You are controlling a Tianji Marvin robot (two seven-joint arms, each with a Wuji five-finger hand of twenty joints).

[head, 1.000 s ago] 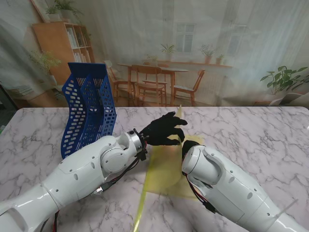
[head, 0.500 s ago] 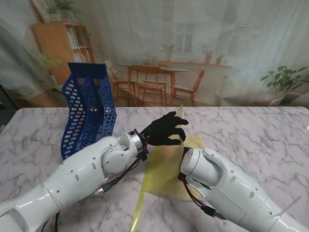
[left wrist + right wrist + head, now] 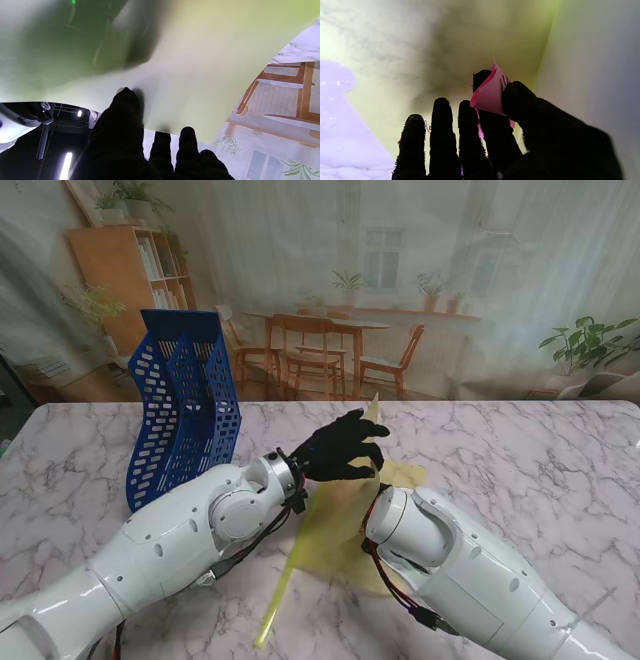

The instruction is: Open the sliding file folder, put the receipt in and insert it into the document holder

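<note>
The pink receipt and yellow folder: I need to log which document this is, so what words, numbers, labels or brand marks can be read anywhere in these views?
None can be read.
Pink receipt: pinched in the right robot hand, curled, no print legible.
Yellow folder: plain, no label visible; its cover is held up by the left robot hand.
Blue document holder: no marking visible.

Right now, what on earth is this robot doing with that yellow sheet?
It is filing a receipt. The left hand holds up the flap of a yellow folder on the marble table. The right hand pinches a pink receipt inside the opening. The blue document holder waits on the left.
</note>
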